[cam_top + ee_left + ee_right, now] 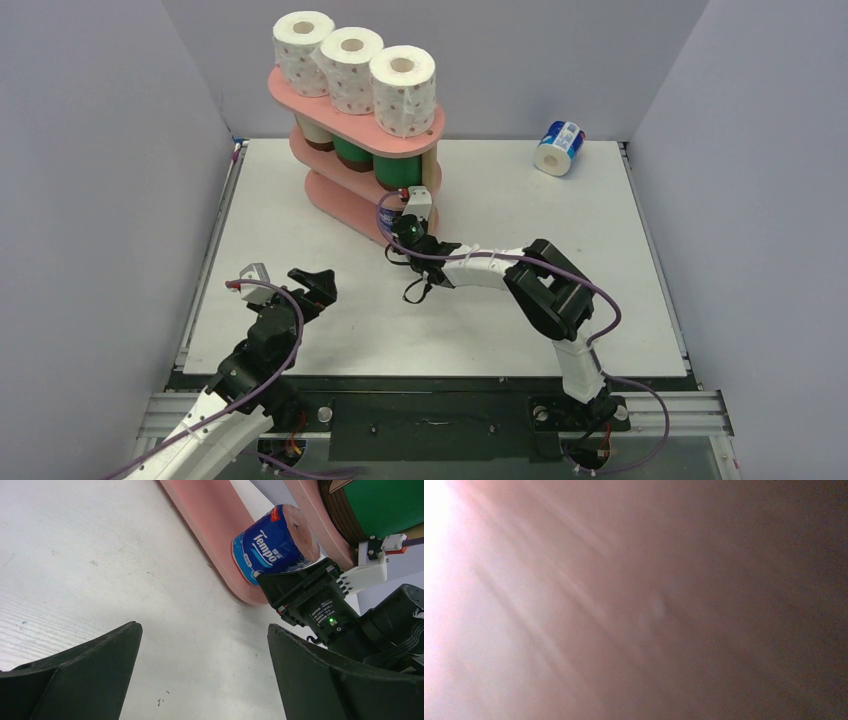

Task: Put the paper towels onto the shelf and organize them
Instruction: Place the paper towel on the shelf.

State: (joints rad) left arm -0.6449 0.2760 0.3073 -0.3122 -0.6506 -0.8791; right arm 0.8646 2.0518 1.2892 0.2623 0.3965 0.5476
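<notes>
"Starting at the left of the overhead view, how is your left hand?"

"My left gripper [318, 286] hangs over the table [300, 215] at lower left. Its fingers are spread wide and hold nothing, with open tabletop around them."

"And the shelf?"

"The shelf [330, 118] stands at upper centre, salmon-pink, three rounded boards on pale posts. Three white rolls with red dots [350, 68] stand in a row on top. The middle board holds a cream roll [312, 131] at its left, then two green-wrapped rolls [353, 152]."

"Your right hand?"

"My right gripper [405, 232] is at the bottom board's right end, pressed together on a blue-white roll [272, 545]. My left wrist view shows its blue wrapper with white lettering. It is tilted, touching the board's rounded end, below the middle board's edge. My right wrist view is a pink blur and tells nothing."

"Room to move?"

"The stretch of bottom board left of that roll shows bare pink. Rightward the table runs open to the second blue-white roll [559, 147]. That one lies on its side at upper right near the back wall [500, 60], well apart from the shelf."
</notes>
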